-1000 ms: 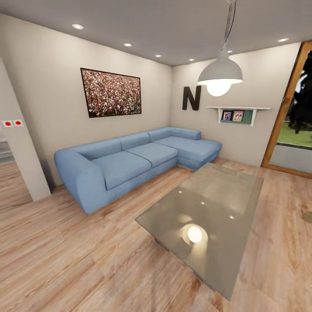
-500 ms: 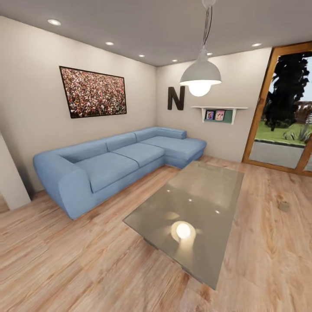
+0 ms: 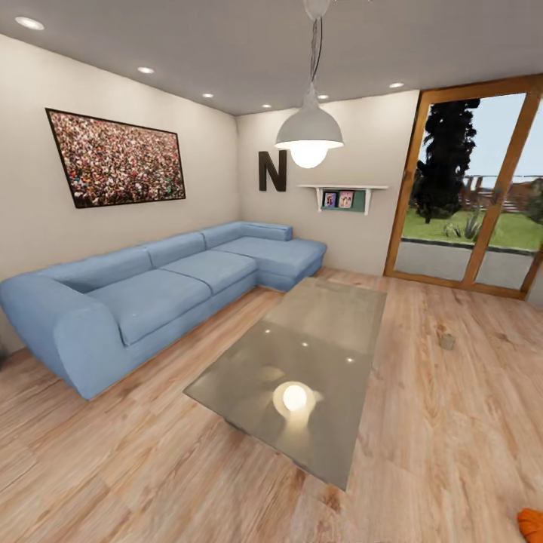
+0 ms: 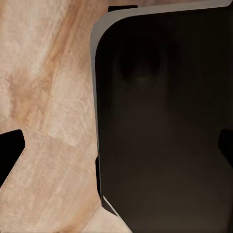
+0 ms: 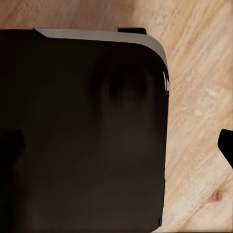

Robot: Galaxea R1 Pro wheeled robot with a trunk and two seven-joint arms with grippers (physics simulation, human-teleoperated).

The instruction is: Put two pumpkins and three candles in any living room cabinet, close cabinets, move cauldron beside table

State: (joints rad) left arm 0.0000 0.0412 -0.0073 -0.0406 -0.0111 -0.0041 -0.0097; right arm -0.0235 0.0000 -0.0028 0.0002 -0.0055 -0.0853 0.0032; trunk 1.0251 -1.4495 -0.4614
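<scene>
The low table [image 3: 332, 317] with its glossy grey top stands mid-room in the head view, reflecting the lamp. A small cream-beige candle [image 3: 447, 341] sits on the plank floor to the table's right. The orange edge of a pumpkin [image 3: 532, 524] pokes in at the bottom right corner of that view. In the left wrist view my left gripper [image 4: 116, 150] hangs open over the floor and my dark base, with nothing between its fingertips [image 4: 10, 154]. My right gripper [image 5: 116, 145] is open too, over the base, one dark fingertip [image 5: 226, 144] showing against the wood.
A blue corner sofa [image 3: 151, 286] runs along the left and far walls. A pendant lamp [image 3: 309, 139] hangs above the table. Glazed wooden doors [image 3: 471, 188] fill the right part of the far wall. Open plank floor [image 3: 467, 407] lies between the table and the doors.
The head camera has turned right, so the sofa and table slide left in the picture. The pumpkin's edge has come into view.
</scene>
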